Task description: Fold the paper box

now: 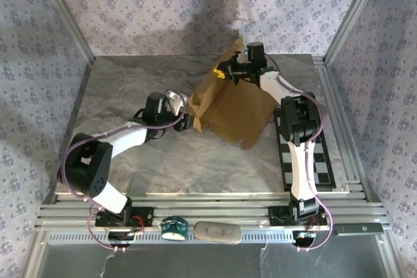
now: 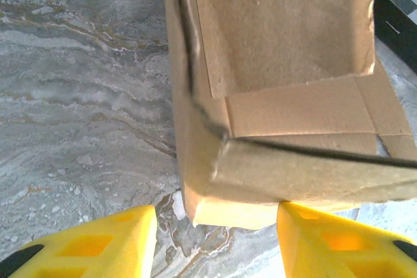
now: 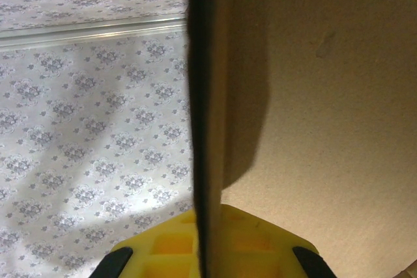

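No text, label, brand name, number or sign can be read anywhere; the plain tan-brown cardboard paper box shows bare, unprinted faces in the top and both wrist views; the flat black-and-white checkered board carries only its squares; the pale purple wall covering bears a repeated floral motif, not lettering.
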